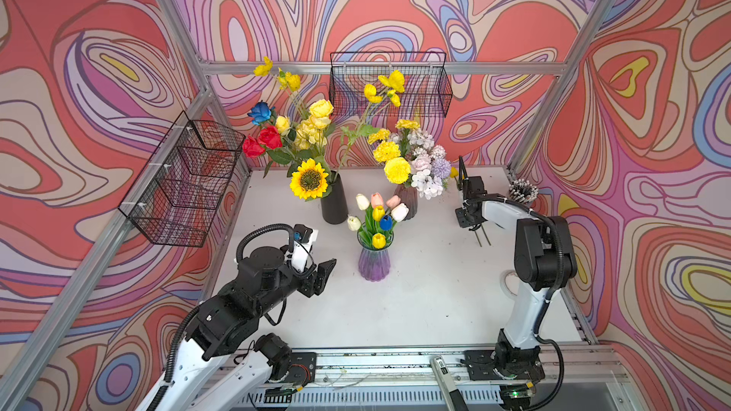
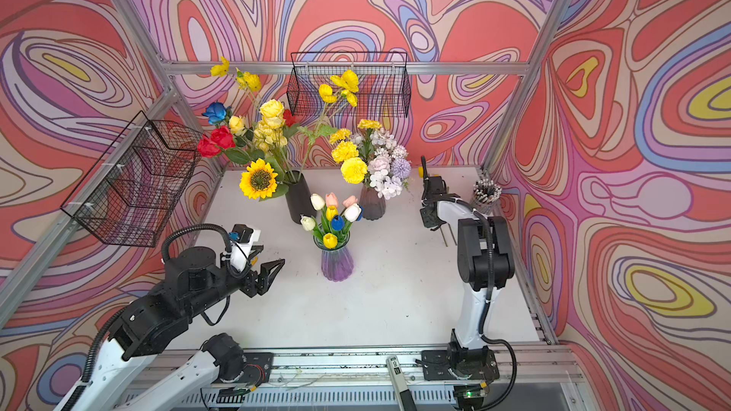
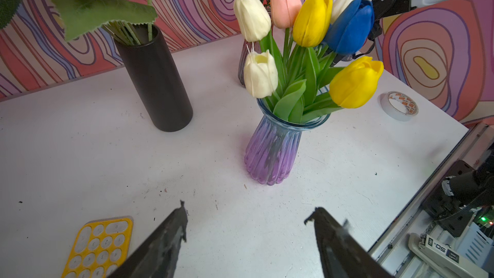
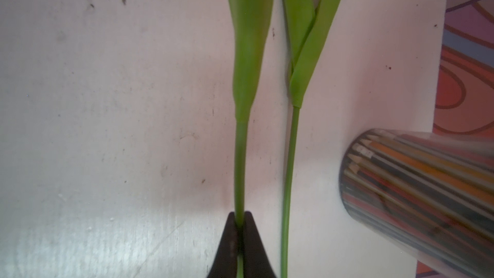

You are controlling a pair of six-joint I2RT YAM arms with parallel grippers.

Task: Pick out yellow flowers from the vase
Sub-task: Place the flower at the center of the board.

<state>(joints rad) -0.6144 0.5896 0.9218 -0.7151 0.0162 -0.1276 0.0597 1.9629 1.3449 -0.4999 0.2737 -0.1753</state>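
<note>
With the right gripper [image 4: 240, 215] pinched shut on a green stem [image 4: 242, 156] well away from the purple vase [image 3: 272, 153], the left gripper [image 3: 248, 209], spread wide and empty near that vase, should close low on the stalk of a yellow tulip [image 3: 355, 82] standing in it, clear of the blue tulip [image 3: 350, 28].

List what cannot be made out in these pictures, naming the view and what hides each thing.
- Bloom of the stem clamped in the right gripper: cut off by the frame edge, right wrist view.
- Second stem beside it: bloom likewise cut off.
- Stem ends inside the black vase: hidden by its opaque wall, left wrist view.
- Yellow keypad: partly cut off by the frame edge, left wrist view.
- Pencil cup: blurred, right wrist view.
</note>
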